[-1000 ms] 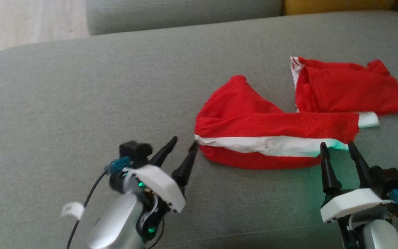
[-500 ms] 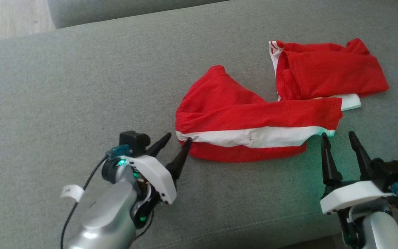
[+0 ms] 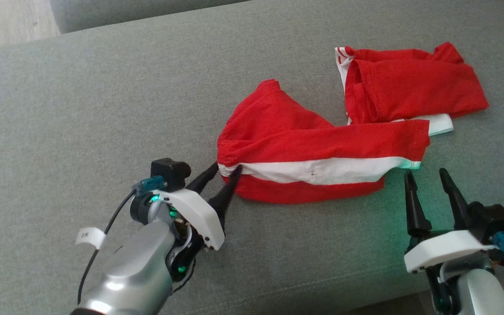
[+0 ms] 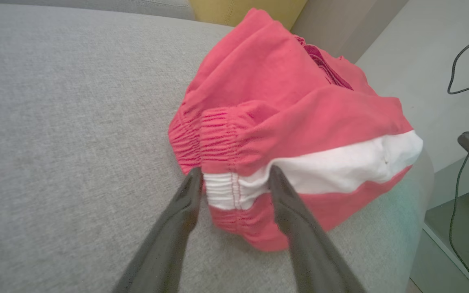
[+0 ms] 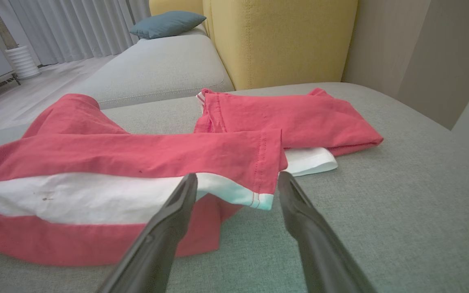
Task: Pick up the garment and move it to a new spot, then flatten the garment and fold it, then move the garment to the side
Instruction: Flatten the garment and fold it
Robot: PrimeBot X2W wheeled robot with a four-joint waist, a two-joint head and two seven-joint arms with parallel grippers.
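- None of the task's stages looks finished. The red garment (image 3: 322, 144) lies crumpled and twisted on the grey seat cushion (image 3: 103, 109), on the cushion's right half, between its front edge and its back.
- A separate, folded red garment lies toward the cushion's back right. The other garment, carrying a white stripe (image 3: 322, 169), runs across the cushion nearer its front edge.
- Everything is left to do, as I judge it: the lift and carry to a new spot on the cushion, the flattening, the fold, and the final shift to the side. The step in hand appears to be the approach for a first two-handed grasp.
- The left gripper (image 3: 226, 167) sits low over the cushion's middle with its fingers spread. In the left wrist view they straddle the white patch of the elastic waistband (image 4: 222, 189), with the tips right at the fabric. The jaws have not closed, so nothing is pinched yet.
- The right gripper (image 3: 425, 173) is over the cushion's front right, fingers likewise spread. Its tips point at the hem corner of the striped leg (image 5: 259, 195) and stop just short of it. It holds nothing, and I cannot tell whether it brushes the cushion.
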